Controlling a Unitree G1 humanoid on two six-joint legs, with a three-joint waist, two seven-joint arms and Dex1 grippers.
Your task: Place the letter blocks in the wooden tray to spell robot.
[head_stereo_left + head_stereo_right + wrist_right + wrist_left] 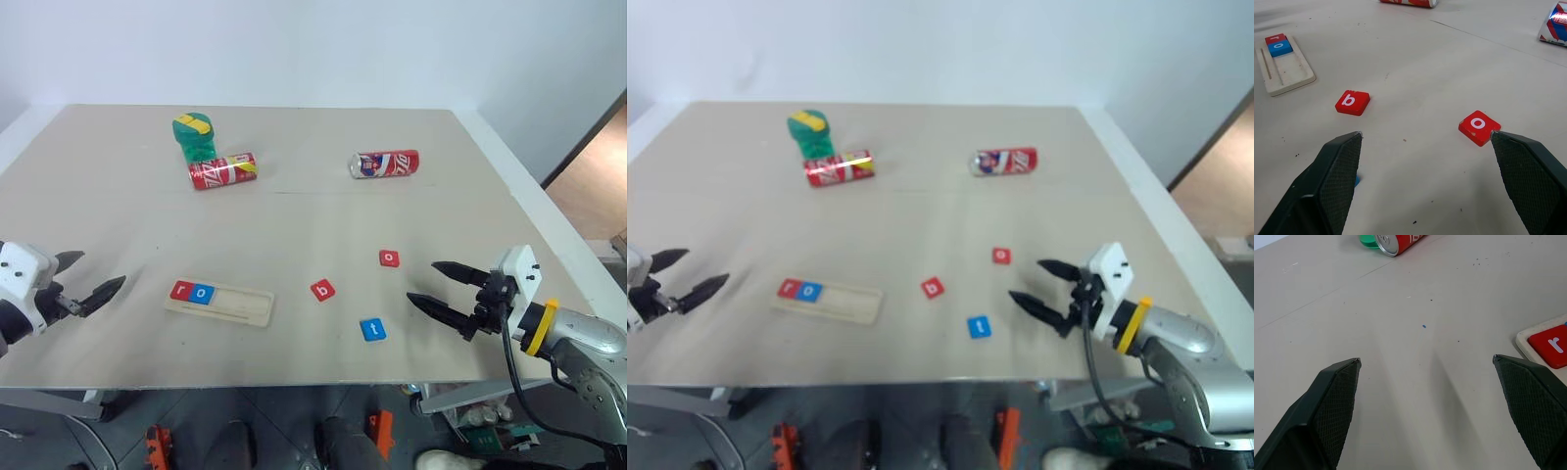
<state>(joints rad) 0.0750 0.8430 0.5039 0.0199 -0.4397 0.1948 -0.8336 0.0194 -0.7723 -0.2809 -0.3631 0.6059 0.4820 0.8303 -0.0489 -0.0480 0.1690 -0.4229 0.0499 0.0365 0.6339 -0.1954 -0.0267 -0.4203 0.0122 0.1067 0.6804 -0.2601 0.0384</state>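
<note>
The wooden tray [235, 304] lies near the table's front left, holding a red r block [181, 290] and a blue o block [202, 293] at its left end. Loose on the table to its right are a red b block [322, 290], a red o block [389, 258] and a blue t block [372, 330]. My right gripper [431, 284] hovers open just right of the loose blocks, empty. At the table's left edge my left gripper [90, 276] stands open and empty, left of the tray.
Two red soda cans [222, 170] [384, 164] lie on their sides at the back of the table. A green container [194, 136] stands behind the left can. The table's front edge [294, 384] runs close below the tray and blocks.
</note>
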